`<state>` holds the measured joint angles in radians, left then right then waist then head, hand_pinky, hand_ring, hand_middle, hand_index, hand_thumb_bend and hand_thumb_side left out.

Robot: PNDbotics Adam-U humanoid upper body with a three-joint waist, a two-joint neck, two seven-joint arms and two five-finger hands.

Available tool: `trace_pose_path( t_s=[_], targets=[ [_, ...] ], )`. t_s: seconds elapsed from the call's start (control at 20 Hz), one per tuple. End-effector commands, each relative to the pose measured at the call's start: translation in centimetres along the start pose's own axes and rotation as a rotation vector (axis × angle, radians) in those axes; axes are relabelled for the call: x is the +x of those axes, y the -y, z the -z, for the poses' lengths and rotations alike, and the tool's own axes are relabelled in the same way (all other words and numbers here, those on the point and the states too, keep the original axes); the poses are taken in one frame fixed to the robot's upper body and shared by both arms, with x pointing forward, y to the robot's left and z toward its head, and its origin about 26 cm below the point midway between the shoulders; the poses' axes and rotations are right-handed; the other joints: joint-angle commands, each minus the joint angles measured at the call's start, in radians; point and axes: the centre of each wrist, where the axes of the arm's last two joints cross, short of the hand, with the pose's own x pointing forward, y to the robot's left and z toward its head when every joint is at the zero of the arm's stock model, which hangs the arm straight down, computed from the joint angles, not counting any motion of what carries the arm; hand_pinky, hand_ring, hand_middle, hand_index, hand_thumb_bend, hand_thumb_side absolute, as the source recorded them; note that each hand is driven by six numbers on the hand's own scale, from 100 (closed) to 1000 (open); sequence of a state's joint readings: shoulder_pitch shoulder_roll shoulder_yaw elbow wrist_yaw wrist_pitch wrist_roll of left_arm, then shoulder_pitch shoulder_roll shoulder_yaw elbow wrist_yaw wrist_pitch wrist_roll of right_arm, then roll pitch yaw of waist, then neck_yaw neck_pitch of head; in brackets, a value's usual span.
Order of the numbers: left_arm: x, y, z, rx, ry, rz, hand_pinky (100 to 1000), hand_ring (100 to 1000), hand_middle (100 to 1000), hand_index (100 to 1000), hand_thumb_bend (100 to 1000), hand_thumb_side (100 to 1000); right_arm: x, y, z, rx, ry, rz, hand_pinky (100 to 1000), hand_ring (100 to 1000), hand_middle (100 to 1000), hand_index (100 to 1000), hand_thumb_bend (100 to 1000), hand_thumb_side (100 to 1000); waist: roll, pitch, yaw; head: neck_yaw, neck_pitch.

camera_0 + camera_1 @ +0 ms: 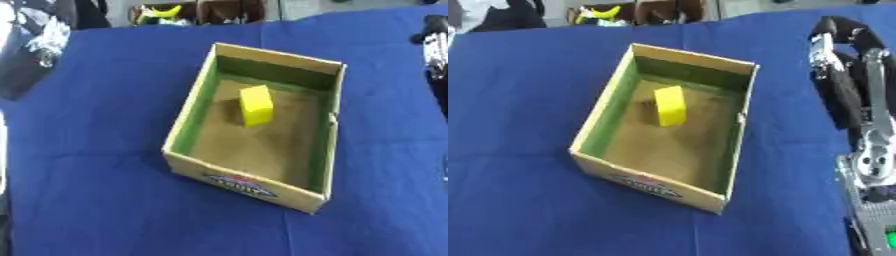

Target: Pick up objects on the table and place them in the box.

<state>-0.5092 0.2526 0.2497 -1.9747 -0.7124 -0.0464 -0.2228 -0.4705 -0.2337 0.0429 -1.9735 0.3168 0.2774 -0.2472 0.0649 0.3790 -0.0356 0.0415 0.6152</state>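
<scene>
A yellow rectangular foam block [255,104] stands upright inside the open brown cardboard box [245,183] on my blue-covered bench [96,150]. My right hand [842,75] hangs beside the box, its fingers [833,30] curled, holding nothing.

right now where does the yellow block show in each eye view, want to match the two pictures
Left eye view: yellow block stands in the cardboard box, in its far half, just right of picture centre.
Right eye view: the block sits at picture centre, upper half.
Shared landmark: the printed logo on the box's near wall.
</scene>
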Motion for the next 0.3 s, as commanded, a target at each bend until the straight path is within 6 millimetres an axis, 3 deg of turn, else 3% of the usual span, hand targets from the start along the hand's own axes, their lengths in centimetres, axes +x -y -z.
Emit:
trace_pose_path(
  t_s=[0.05, 0.3],
  targets=[
    [0.2, -0.2, -0.5, 0.066, 0.038, -0.045, 508, 696, 721, 855, 332, 1000, 0.9, 0.4, 0.2, -0.033, 0.063, 0.011, 869, 1000, 645, 831, 100, 811, -0.004, -0.025, 0.005, -0.002, 0.011],
    [0.0, 1.2, -1.5, 0.156, 0.046, -0.169, 511, 698, 721, 853, 323, 1000, 0.8, 0.4, 0.1, -0.045, 0.089, 0.022, 865, 1000, 657, 834, 100, 821, -0.008, -0.024, 0.019, -0.002, 0.011]
  ],
)
